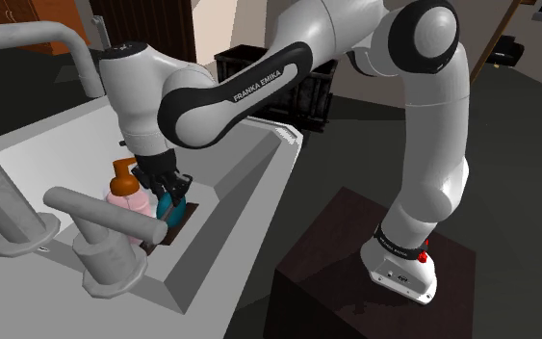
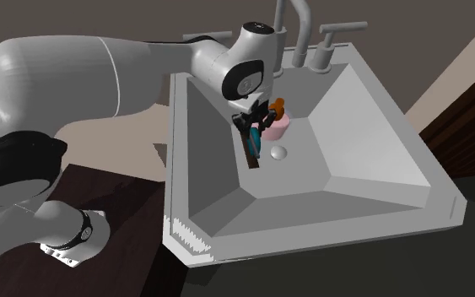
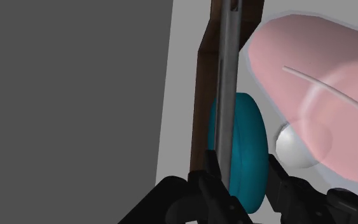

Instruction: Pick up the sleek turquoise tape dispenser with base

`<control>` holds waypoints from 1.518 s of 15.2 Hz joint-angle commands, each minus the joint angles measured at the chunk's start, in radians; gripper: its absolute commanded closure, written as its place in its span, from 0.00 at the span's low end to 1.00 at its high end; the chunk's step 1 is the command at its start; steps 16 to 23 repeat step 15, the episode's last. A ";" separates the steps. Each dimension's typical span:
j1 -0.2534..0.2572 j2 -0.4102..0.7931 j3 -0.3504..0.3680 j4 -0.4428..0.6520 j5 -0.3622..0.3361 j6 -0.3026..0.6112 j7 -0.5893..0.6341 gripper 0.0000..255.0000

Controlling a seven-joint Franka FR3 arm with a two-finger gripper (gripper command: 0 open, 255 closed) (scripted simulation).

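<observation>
The tape dispenser (image 1: 171, 208) is a turquoise wheel on a narrow brown base, standing on the floor of a pale sink (image 1: 232, 217). My black gripper (image 1: 167, 185) reaches down from above and is shut on the wheel. In the wrist view the turquoise wheel (image 3: 244, 143) sits between both fingers of the gripper (image 3: 244, 186), with a thin grey plate and the brown base running away from them. From the second exterior view the gripper (image 2: 250, 129) covers the top of the dispenser (image 2: 253, 148), near the sink's (image 2: 370, 143) steep side wall.
A pink soap bottle (image 1: 129, 199) with an orange pump stands right beside the dispenser, close to my fingers. A round drain (image 2: 278, 153) lies just beyond. The grey faucet (image 2: 299, 25) and its handles (image 1: 95, 220) rise at the sink's rim. My dark stand (image 1: 355, 279) is beside the sink.
</observation>
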 commanded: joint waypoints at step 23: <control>-0.011 -0.050 0.029 0.096 0.070 -0.191 -0.050 1.00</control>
